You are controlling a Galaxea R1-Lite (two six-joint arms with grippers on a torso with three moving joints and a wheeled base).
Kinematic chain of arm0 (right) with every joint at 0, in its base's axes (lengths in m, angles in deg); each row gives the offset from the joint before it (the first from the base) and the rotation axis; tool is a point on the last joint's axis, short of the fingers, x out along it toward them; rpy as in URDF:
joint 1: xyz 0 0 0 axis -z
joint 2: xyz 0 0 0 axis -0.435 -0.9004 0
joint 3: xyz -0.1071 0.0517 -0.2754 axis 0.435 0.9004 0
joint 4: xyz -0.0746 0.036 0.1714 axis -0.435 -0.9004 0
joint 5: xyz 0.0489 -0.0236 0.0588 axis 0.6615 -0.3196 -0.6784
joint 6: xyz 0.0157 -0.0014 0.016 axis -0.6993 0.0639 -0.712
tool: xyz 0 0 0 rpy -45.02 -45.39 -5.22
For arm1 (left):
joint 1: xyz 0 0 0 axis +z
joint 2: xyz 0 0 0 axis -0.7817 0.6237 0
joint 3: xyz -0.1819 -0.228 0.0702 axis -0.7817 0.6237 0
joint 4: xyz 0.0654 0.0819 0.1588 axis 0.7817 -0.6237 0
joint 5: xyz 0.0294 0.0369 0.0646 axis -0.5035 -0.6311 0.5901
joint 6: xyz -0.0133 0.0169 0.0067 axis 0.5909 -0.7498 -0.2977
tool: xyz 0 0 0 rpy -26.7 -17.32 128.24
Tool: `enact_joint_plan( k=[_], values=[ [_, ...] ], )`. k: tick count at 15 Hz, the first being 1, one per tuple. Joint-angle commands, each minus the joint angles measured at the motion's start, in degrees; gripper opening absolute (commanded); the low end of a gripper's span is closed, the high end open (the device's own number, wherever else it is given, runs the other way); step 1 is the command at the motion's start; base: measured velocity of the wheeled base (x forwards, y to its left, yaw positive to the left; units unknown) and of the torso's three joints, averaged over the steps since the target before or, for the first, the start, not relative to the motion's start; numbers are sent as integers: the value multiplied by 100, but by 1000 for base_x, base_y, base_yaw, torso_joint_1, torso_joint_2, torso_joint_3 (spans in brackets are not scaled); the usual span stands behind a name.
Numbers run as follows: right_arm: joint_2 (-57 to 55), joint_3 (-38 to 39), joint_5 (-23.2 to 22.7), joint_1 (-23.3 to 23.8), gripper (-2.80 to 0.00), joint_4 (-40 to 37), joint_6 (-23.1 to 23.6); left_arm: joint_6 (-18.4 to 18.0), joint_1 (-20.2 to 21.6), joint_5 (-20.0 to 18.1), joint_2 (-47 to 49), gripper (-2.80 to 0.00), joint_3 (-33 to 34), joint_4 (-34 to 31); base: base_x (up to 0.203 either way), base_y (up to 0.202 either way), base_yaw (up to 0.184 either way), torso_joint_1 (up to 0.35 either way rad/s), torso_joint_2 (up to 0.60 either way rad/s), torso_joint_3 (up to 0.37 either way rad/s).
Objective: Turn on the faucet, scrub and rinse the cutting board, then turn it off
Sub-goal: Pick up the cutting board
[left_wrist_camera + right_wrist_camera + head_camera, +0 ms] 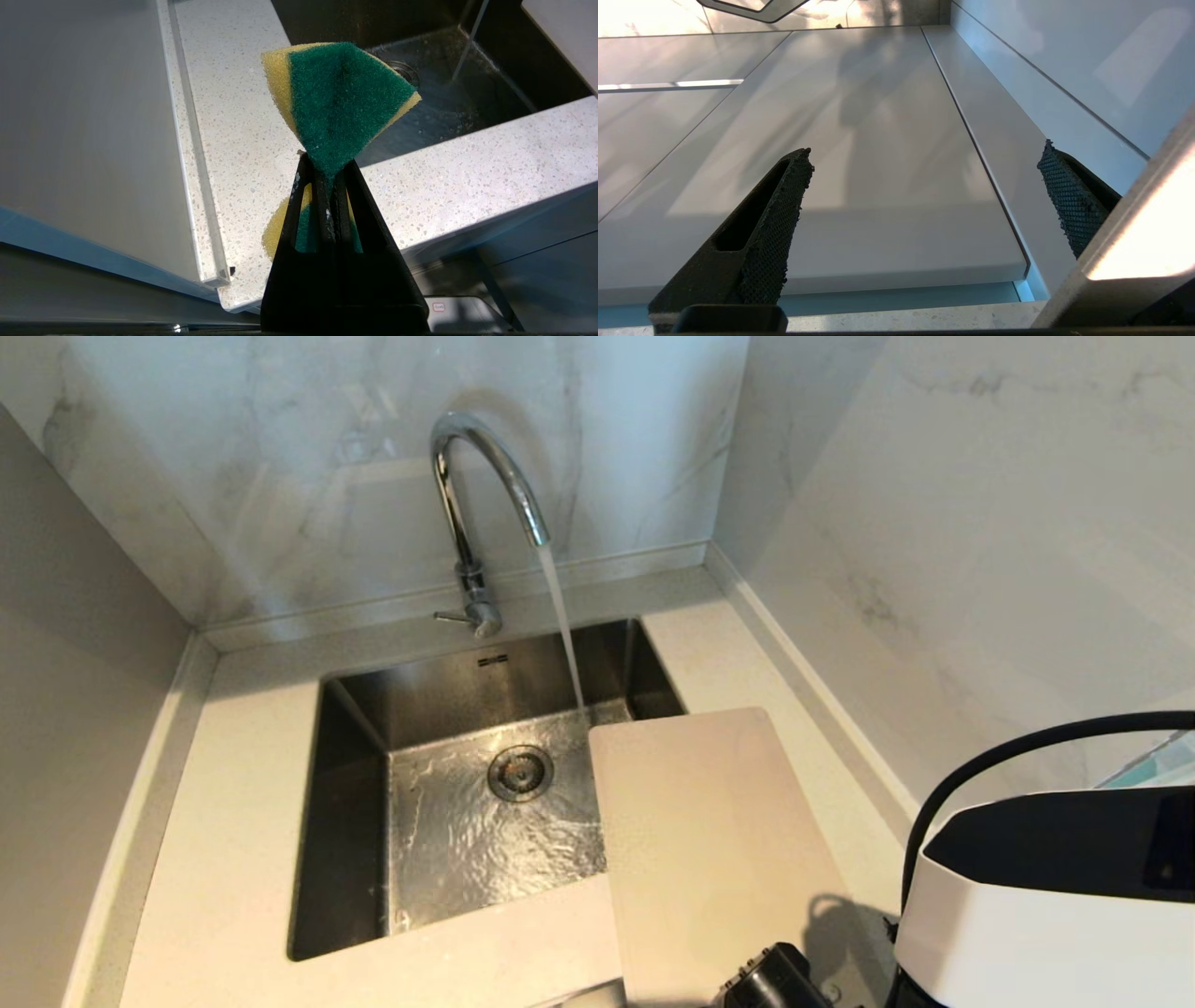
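Chrome faucet (pixel 476 495) at the rear rim of the sink (pixel 355 728), arched spout over the basin, thin lever at its base pointing toward the robot's left; water stream (pixel 563 625) falling from the spout, landing on the basin floor just beside the far edge of the cutting board (pixel 709 840)

Cutting board off-white, lying flat on the right side: left part overhanging the basin's right portion, right part resting on the speckled bench (pixel 233 821); near end running out of the head view, handle slot not visible

Basin floor wet and rippled around the drain (pixel 520 772)

Left tool (pixel 332 179) clenched on a yellow sponge (pixel 341 100) with green scouring face, sponge pinched at its waist and fanning out beyond the fingertips; held above the front edge of the bench, near the sink's front left corner, well apart from the cutting board (pixel 567 35)

Right tool (pixel 924 186) released, textured fingers (pixel 777 224) spread wide with nothing between them, facing pale glossy cabinet panels (pixel 859 163); black part of the right arm (pixel 775 980) at the lower edge of the head view, just beside the near end of the board
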Motion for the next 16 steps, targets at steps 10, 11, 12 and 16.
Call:
enact_joint_plan(
  k=[10,11,12,16],
  values=[
    [-56,-29,-7,-2,-280,22,38,2,0,-2,-4,-280,9,2,0,0,0,0,0,0],
    [-56,-29,-7,-2,-280,22,38,2,0,-2,-4,-280,9,2,0,0,0,0,0,0],
    [-56,-29,-7,-2,-280,22,38,2,0,-2,-4,-280,9,2,0,0,0,0,0,0],
    [-56,-29,-7,-2,-280,22,38,2,0,-2,-4,-280,9,2,0,0,0,0,0,0]
  ],
)
